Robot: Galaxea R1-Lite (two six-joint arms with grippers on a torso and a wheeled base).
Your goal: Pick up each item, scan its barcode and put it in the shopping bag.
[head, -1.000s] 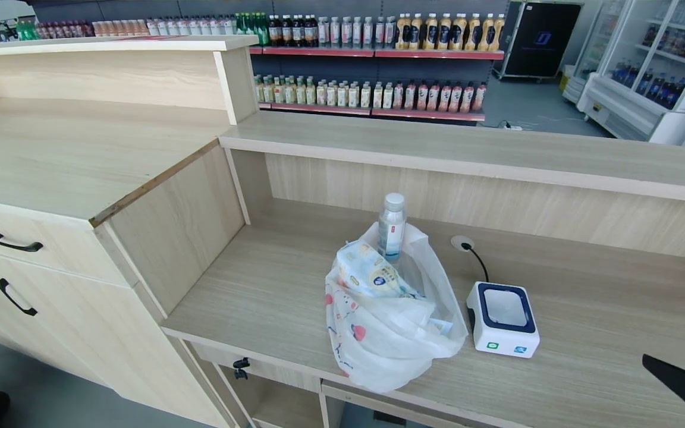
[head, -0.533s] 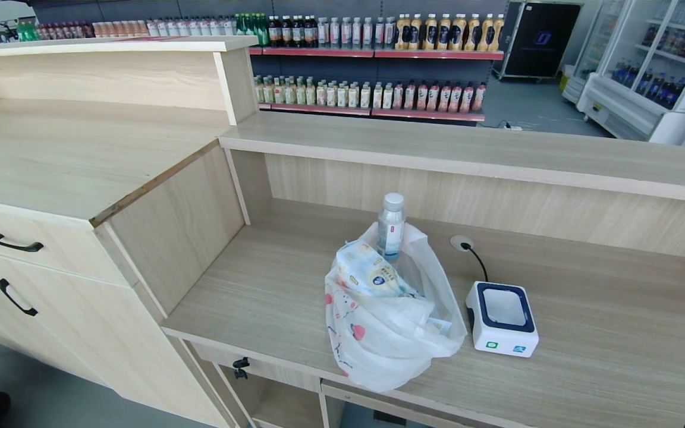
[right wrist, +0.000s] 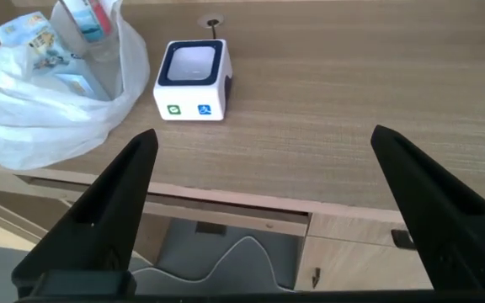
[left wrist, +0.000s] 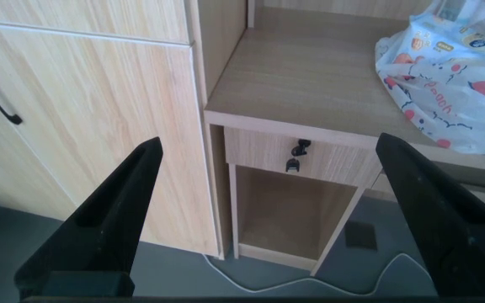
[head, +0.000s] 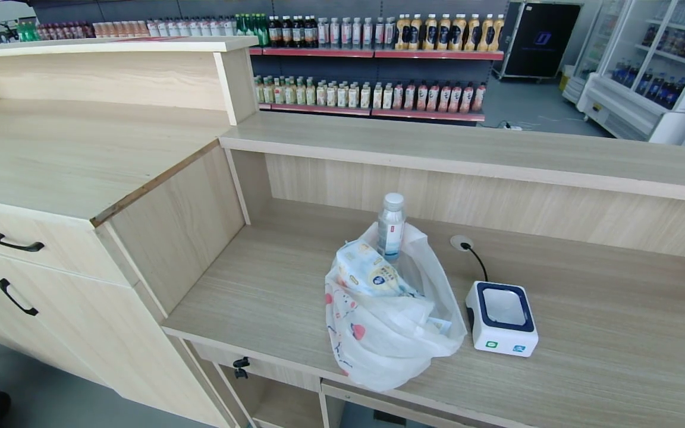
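My left claw (left wrist: 268, 143) hangs open, fingers spread wide and holding nothing. It sits well above counter height, off the near edge of the counter (head: 586, 356), looking at the locked drawer (left wrist: 297, 156) under the counter's left end. My right claw (right wrist: 263, 133) is also open and empty, off the near edge further right and facing the worktop.

Beyond the claws, the shopping bag (head: 387, 333) slumps near the middle of the counter with its mouth gaping upward. A clear bottle (head: 391, 226) stands upright at the bag's far side, its cap well above the rim. A printed soft pack (head: 369, 270) leans at the left of the opening. The scanner (head: 502, 318) sits just right of the bag, close but not touching as far as I can tell, with its cable (head: 476, 258) running to a hole further back.

All the goods I can make out are in the bag, so I judge the picking, scanning and bagging done, or very nearly.

What I can't settle:
- The thin bag wall blurs whatever lies low inside. There is a pale boxy shape (right wrist: 78, 84) I can't identify.
- No barcode faces me.
- The counter's right end runs out of frame.
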